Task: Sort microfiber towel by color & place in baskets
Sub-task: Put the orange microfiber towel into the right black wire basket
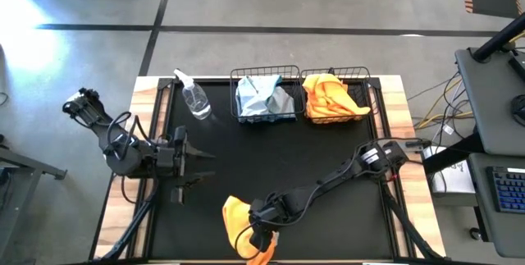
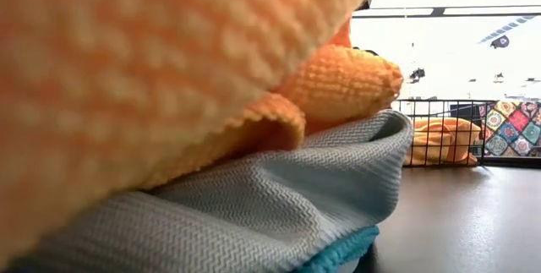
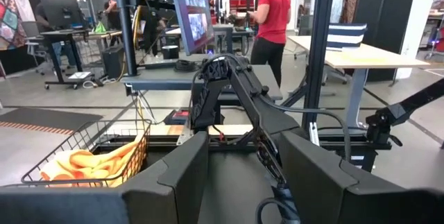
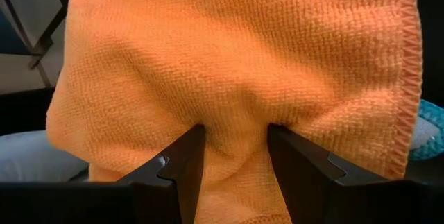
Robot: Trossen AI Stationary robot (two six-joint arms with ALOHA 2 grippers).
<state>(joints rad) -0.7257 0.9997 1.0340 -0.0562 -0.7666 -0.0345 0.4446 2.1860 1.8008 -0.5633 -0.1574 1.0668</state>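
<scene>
Orange microfiber fills the right wrist view: an orange towel [image 4: 236, 71] bunches between the dark fingers of the right gripper [image 1: 264, 230], which stands at the near edge of the tabletop [image 1: 271, 158], a little left of the middle. Its jaws stand about as wide as they go, yet cloth is gathered between them, so it looks like a loose pinch on a thick fold rather than a firm hold. The low view shows a pale blue-grey towel [image 2: 279, 197] lying under the orange one in the same pile, with a teal edge beneath it. At the far edge two black wire baskets sit side by side: the left basket [image 1: 264, 94] holds blue-grey cloths, the right basket [image 1: 336, 95] holds orange ones. A clear spray bottle [image 1: 194, 97] lies just left of them. The left gripper [image 1: 195, 169] waits open and empty near the left edge. The main risk, as I judge it, is that a lift drags the grey towel up with the orange one, since they overlap, or that the loose fold slips out on the way to the right basket.
</scene>
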